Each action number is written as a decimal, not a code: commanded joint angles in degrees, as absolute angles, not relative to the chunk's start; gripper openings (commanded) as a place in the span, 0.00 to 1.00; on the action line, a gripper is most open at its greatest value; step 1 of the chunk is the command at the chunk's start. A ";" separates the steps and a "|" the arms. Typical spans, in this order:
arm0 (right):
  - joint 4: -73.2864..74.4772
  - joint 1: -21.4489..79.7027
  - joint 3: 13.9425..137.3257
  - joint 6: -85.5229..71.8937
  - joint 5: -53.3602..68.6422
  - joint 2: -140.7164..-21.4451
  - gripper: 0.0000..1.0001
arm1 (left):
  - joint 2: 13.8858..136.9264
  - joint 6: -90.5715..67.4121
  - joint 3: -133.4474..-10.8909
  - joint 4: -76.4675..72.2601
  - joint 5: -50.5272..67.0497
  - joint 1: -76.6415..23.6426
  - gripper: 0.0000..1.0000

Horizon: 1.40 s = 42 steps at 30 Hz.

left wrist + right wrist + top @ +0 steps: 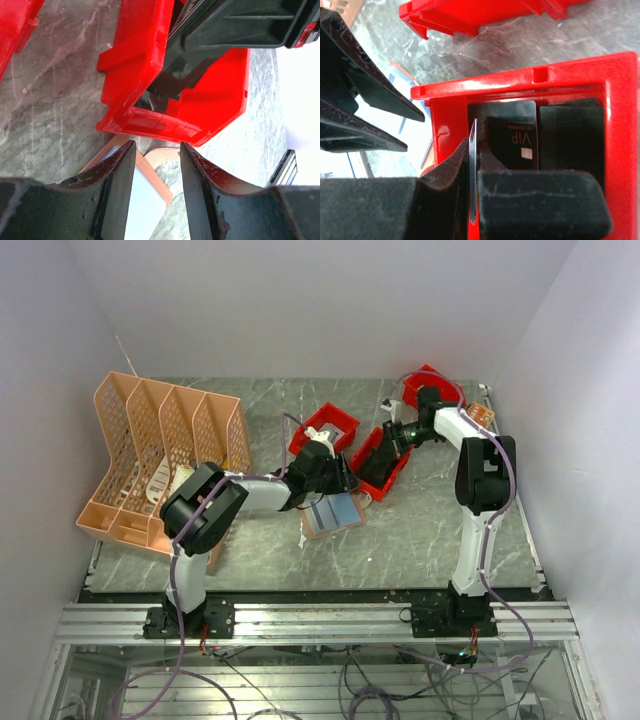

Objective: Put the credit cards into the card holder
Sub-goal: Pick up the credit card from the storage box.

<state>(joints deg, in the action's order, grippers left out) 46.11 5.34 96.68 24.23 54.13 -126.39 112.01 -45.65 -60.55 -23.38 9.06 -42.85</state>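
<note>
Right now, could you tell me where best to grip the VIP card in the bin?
Probably by a free edge, from the open side of the bin: the VIP card lies flat, face out, hemmed by walls, so only an edge pinch fits.

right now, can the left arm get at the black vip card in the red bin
Probably not. The right gripper sits inside the red bin, shut on a thin card beside the black vip card, blocking the way. The left gripper hangs open outside it, over the card holder.

Black-and-white arms [470, 530], purple cables [173, 585]
</note>
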 commanded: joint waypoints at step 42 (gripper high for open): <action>43.18 -1.54 93.99 21.98 57.20 -118.52 0.00 | 104.41 -44.49 -57.16 -25.20 8.00 -42.09 0.52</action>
